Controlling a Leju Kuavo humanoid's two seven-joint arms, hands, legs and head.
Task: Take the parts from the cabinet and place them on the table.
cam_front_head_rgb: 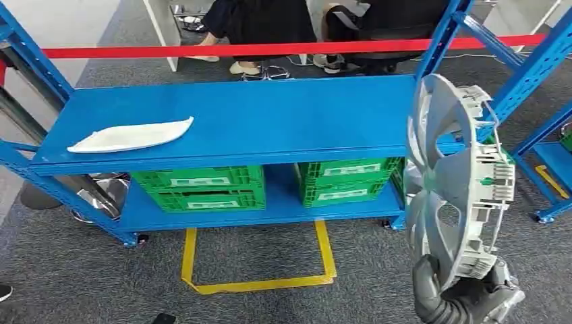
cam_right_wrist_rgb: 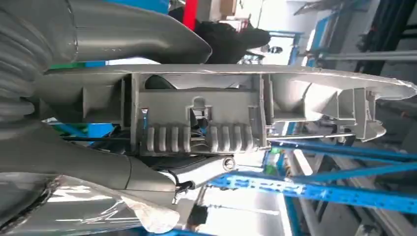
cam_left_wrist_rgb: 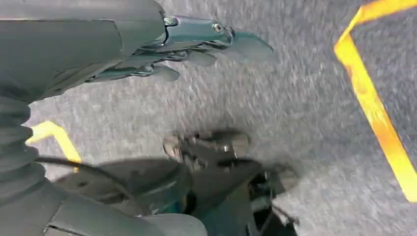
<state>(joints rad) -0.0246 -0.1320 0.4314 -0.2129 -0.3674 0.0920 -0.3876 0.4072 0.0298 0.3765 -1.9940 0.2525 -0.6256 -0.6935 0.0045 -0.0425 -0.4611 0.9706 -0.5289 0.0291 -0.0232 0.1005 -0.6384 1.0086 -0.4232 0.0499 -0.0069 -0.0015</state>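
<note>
Over on the left, sitting on the blue shelf [cam_front_head_rgb: 270, 115]: a white curved panel [cam_front_head_rgb: 131, 136], long axis running left-right, lying flat near the left end. Hanging down over grey carpet [cam_left_wrist_rgb: 305, 123] with yellow tape [cam_left_wrist_rgb: 373, 108], left hand [cam_left_wrist_rgb: 196, 49] gripping nothing, fingers out fairly straight and close together, well apart from anything useful.

Further down, sitting under the shelf top: green crates [cam_front_head_rgb: 202, 187], side by side on the lower level.

Moving right, gripping the wheel cover [cam_front_head_rgb: 459, 182] by its lower rim: right hand [cam_front_head_rgb: 465, 297], fingers wrapped around the edge. Standing upright on edge, long axis vertical, rising straight up from the fingers and overlapping the shelf's right end in the head view. Looking silver-grey, spoked, with ribbed clips and tabs along the back of the rim, seen close up from the right wrist.

Probably needing to be carried upright away from the blue top just left of it; right hand being far nearer, obviously.
</note>
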